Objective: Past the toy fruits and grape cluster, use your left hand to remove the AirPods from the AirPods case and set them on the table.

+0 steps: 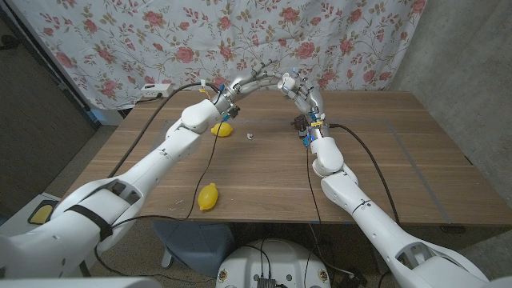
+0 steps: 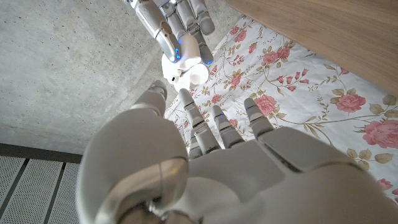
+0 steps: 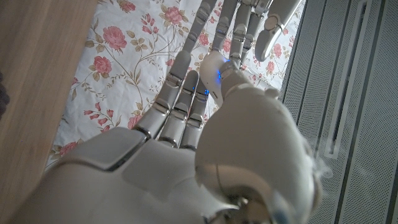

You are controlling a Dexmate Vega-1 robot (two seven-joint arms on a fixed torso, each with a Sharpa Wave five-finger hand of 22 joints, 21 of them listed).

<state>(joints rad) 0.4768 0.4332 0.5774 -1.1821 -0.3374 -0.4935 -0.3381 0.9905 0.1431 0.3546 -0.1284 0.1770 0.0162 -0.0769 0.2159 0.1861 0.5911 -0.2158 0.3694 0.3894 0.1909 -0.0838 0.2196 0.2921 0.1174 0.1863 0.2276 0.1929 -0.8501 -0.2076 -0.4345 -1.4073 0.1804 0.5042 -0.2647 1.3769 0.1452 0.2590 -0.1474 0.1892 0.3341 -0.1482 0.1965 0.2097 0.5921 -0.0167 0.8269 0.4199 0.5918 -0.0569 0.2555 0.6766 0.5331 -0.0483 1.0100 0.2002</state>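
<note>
Both hands are raised above the table's far side and meet there. My right hand (image 1: 298, 86) grips the white AirPods case (image 2: 188, 70) between thumb and fingers; the case (image 3: 213, 64) shows a blue light. My left hand (image 1: 250, 83) reaches up to it with its fingers (image 2: 214, 124) apart, thumb and forefinger tips just under the case. I cannot tell whether they touch an AirPod. A small white piece (image 1: 250, 136), likely an AirPod, lies on the table below. A dark grape cluster (image 1: 300, 122) sits under the right hand, partly hidden by the arm.
One yellow toy lemon (image 1: 222, 129) lies beside my left forearm, another (image 1: 208, 196) near the table's front edge. A floral cloth (image 1: 336, 32) hangs behind the wooden table (image 1: 400, 160). Black cables run along both arms.
</note>
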